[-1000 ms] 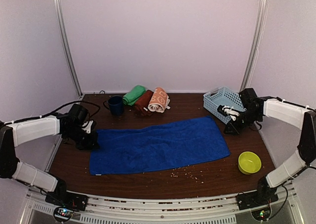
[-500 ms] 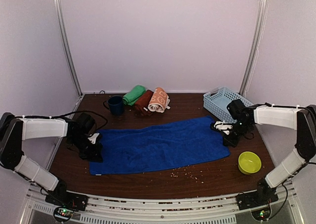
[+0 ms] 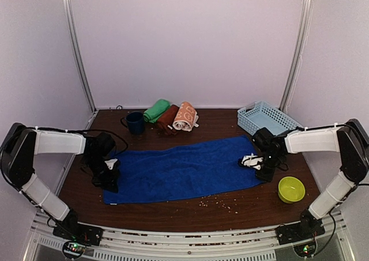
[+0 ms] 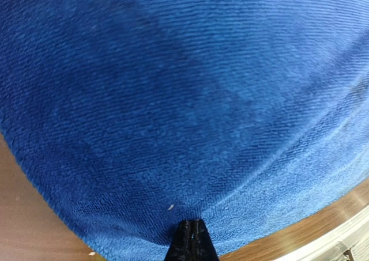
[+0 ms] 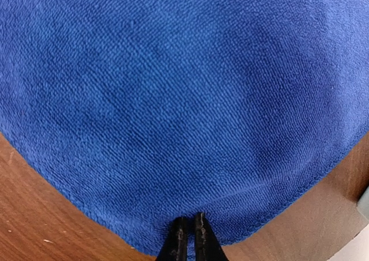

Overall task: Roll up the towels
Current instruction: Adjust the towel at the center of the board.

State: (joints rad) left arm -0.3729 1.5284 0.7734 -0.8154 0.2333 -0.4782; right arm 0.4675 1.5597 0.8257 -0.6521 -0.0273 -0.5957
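The royal blue towel lies spread flat across the middle of the table. My left gripper is at its near-left corner, shut, with its tips resting on the cloth just inside the hem. At the towel's right end my right gripper stands with its jaws drawn together and a thin fold of blue cloth between them. Behind lie three rolled towels: green, dark maroon, and orange with white print.
A navy mug stands left of the rolled towels. A pale blue basket sits at the back right, close to the right arm. A yellow-green bowl is at the front right. Crumbs dot the wood in front of the towel.
Both arms came inward and down onto the blue towel's ends. The right gripper left the basket side and closed on the right edge. The left gripper stayed shut.
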